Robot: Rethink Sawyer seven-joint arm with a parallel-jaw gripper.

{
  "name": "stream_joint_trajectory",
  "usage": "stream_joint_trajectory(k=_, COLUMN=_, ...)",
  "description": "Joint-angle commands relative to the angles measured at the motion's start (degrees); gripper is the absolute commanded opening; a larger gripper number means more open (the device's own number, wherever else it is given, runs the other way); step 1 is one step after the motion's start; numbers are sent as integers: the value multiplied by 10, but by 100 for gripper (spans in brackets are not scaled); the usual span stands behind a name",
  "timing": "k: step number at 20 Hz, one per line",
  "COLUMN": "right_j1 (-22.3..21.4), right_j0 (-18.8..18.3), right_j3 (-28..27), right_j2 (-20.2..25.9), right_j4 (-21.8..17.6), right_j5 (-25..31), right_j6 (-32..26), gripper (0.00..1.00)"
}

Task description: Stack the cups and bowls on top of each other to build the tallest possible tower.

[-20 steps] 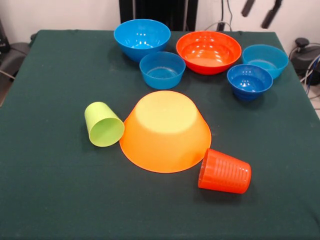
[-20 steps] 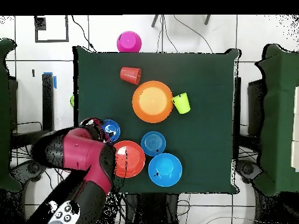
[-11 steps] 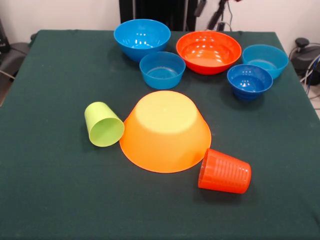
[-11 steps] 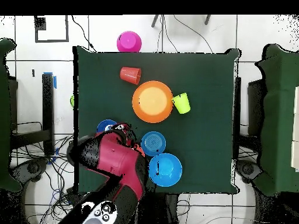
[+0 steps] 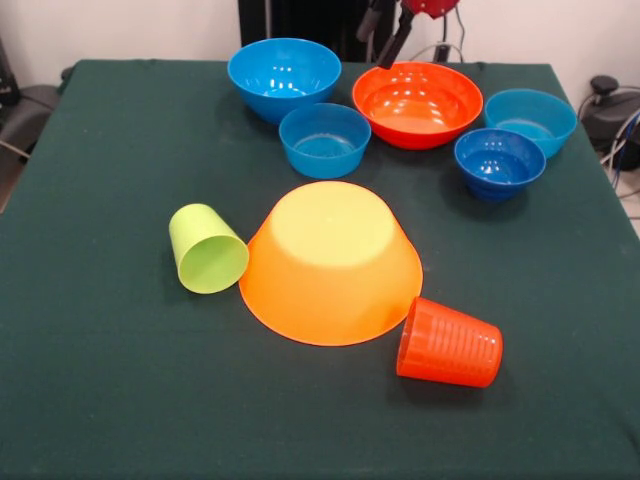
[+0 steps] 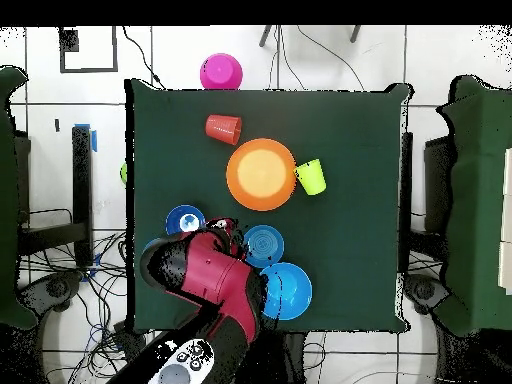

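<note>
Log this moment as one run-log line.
gripper: open, above red-orange bowl | holding: nothing | base bowl: inverted, nothing stacked | cups: both on sides

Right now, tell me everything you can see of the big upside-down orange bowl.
The large light-orange bowl is glossy plastic, lying upside down on the green tablecloth near the table's middle, with its flat paler bottom facing up and its wide rim down. Nothing is stacked on it. The lime green cup, on its side, lies against its rim on one side; the ribbed orange cup, also on its side, touches or nearly touches the rim on the other.
</note>
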Motion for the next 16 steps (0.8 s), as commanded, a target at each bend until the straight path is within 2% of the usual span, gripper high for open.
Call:
stream_joint_trajectory(k=1, right_j1=42, right_j0=8, right_j3=29, right_j2=65, right_j4=18, right_j5=24, right_j6=112, gripper=100)
stream_joint_trajectory(k=16, right_j1=44, right_j0=20, right_j3=37, right_j2=72, right_j4=38, right_j5=3, right_j6=120, gripper=100)
